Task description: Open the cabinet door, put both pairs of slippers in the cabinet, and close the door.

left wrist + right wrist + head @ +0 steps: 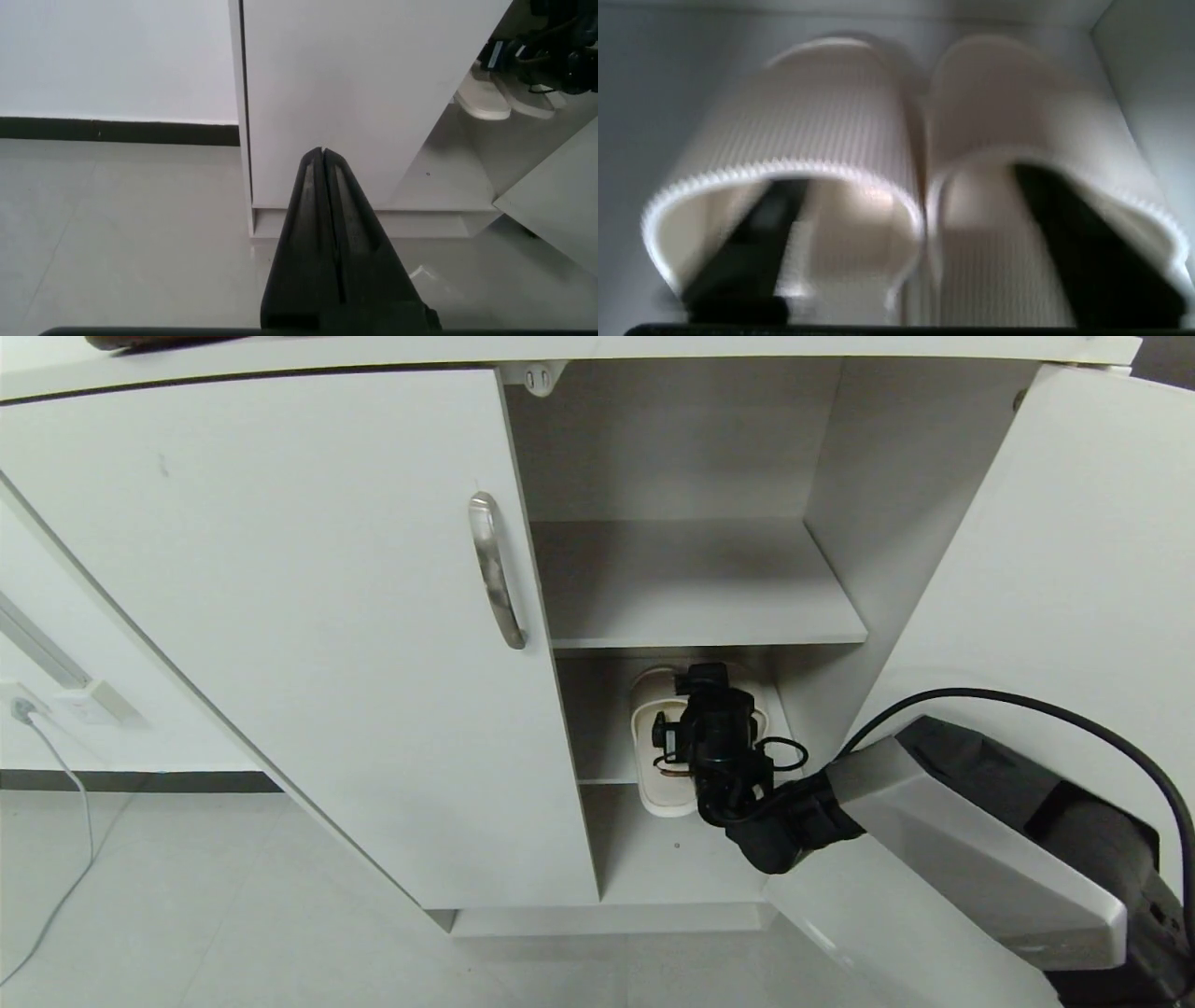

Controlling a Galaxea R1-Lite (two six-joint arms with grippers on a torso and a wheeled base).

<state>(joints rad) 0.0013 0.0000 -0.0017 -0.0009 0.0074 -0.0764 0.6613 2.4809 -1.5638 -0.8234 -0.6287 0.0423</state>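
2 slippers (655, 786) on low cabinet shelf (597, 767) — right jaws spread inside, left jaws together.

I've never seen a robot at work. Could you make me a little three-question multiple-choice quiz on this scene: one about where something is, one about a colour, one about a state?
1. Where are the slippers?
A. on a table
B. in the cabinet, below the upper shelf
C. on top of it

2. What colour are they?
A. cream
B. black
C. red

3. How do the doors stand?
A. both shut
B. both open
C. left door shut, right door open

Answers:
1 B, they lie inside, under that shelf.
2 A, both look cream.
3 C, the left door covers its side while the right one is swung out.
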